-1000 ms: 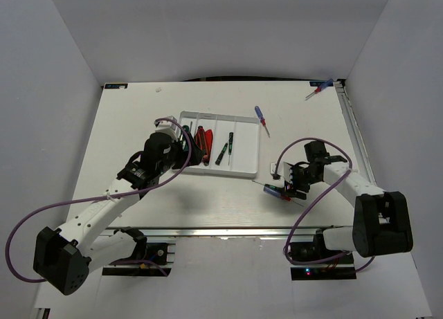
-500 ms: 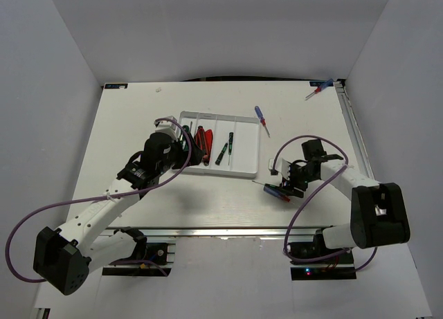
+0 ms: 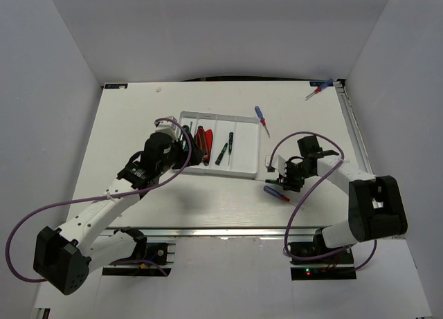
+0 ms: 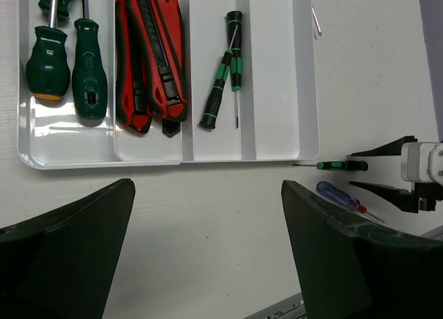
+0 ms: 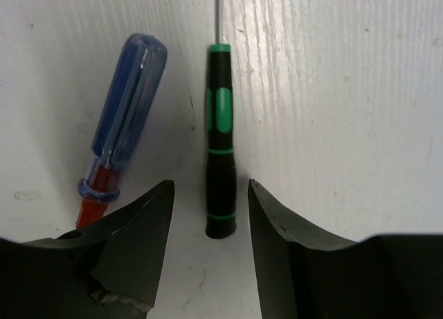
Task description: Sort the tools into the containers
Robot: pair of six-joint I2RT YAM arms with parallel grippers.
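Straddling black-green driver (image 5: 220, 160), right gripper (image 5: 209, 194) spread, shaft tip cropped

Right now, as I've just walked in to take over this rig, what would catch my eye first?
The white tray at the middle of the table, three of its four compartments holding tools. Then the right gripper, open, straddling a black-and-green precision driver just off the tray's right end, with a blue-handled screwdriver lying beside it.
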